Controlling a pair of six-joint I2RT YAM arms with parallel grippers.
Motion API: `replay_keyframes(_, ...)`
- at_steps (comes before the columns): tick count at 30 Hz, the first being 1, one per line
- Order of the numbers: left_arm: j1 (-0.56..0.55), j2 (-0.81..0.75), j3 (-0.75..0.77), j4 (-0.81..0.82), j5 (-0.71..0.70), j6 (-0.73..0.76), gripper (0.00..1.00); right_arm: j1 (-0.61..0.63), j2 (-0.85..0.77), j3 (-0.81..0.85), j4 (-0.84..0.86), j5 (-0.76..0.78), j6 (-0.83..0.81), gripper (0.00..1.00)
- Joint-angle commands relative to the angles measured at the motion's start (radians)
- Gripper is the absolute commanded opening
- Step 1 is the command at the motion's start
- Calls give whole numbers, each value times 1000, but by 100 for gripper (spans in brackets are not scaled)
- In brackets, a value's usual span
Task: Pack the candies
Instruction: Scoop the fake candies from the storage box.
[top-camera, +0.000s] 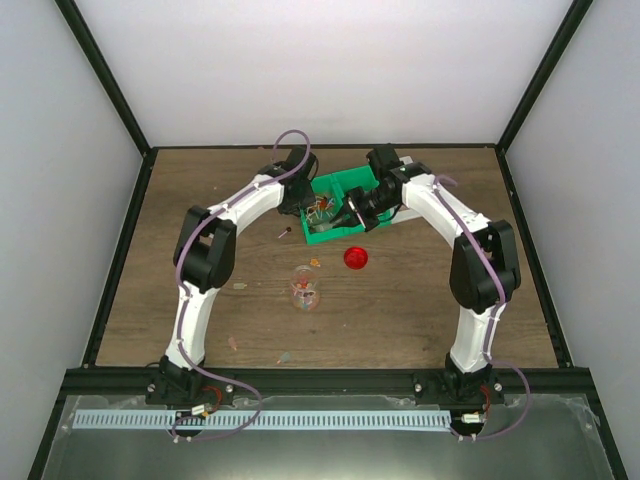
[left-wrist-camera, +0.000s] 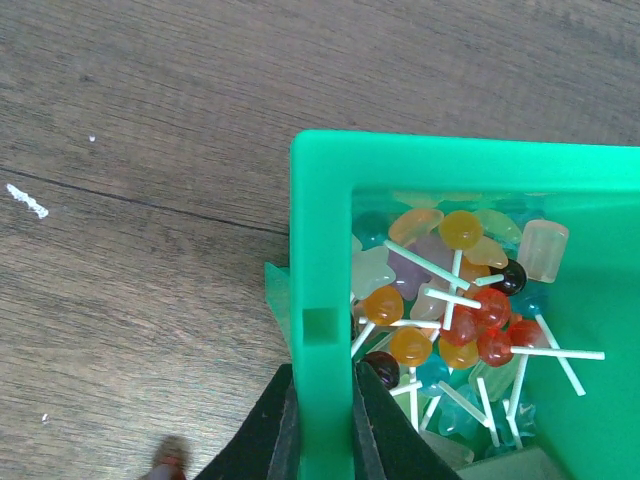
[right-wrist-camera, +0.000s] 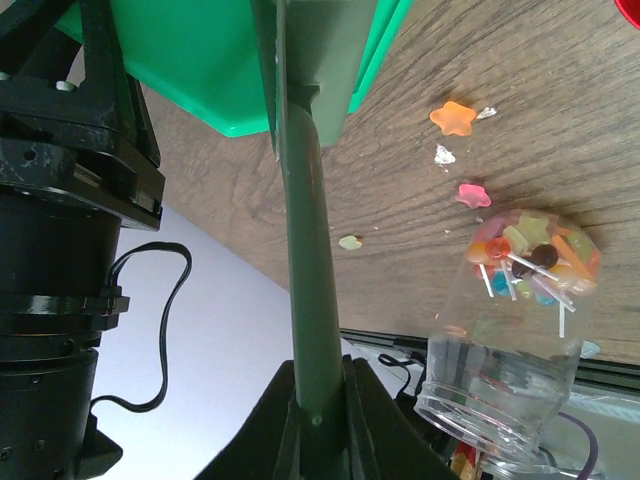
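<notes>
Top external: jar (top-camera: 305, 288) stands open mid-table, between the arms, with the red lid (top-camera: 356, 258) lying apart from it toward the bin. Both arms are at the green bin (left-wrist-camera: 320, 250) at the far side.

Status: partly done, my read.
- Right wrist shows a layer of candies in the jar's base; most of the jar is empty.
- Left wrist shows a good pile of candies (left-wrist-camera: 450, 320) left in the bin corner, several on white sticks.
- Strays (right-wrist-camera: 452, 117) lie on the table (top-camera: 420, 300) near the jar and need picking up too.
- Lid not on yet.

Claws:
- left gripper (left-wrist-camera: 325, 425) is pinched tight on the bin's wall, one finger inside and one outside, steadying it.
- right gripper (right-wrist-camera: 318, 410) is clamped on the scoop (right-wrist-camera: 310, 250) handle, which runs up toward the bin edge.

Can't see:
- Scoop head is cut off by the top edge in the right wrist view, and too small to read from above. No idea if it's loaded.
- Bin is partly covered by the arms, so the total count left is unknown.
- Bin looks tilted or lifted in the right wrist view, can't confirm.
</notes>
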Motion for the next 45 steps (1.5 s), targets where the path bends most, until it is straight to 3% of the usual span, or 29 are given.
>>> replay_keyframes(1,21,13,0,-41,-72,-12,4,1,22,12,-127,44,33,1)
replay_keyframes(12,21,44,13,-83,-1,20,4,2,269,146,-94,81,-8,1)
replay_keyframes(16,21,59,23,-109,43,39,4,1,285,65,94,56,28,1)
replay_keyframes(19,20,57,19,-117,62,47,4,-6,239,-97,358,8,84,1)
replay_keyframes(21,20,56,18,-123,54,49,4,-8,209,-165,417,-18,122,1)
replay_keyframes(27,20,63,33,-111,32,19,4,-7,138,-5,160,37,63,1)
replay_keyframes(35,20,64,25,-83,39,-40,4,3,55,77,36,43,107,1)
replay_keyframes(39,20,59,9,-73,42,-50,4,7,79,119,-71,45,72,1)
replay_keyframes(45,18,47,-11,-72,27,-56,4,10,213,344,-315,54,-16,1)
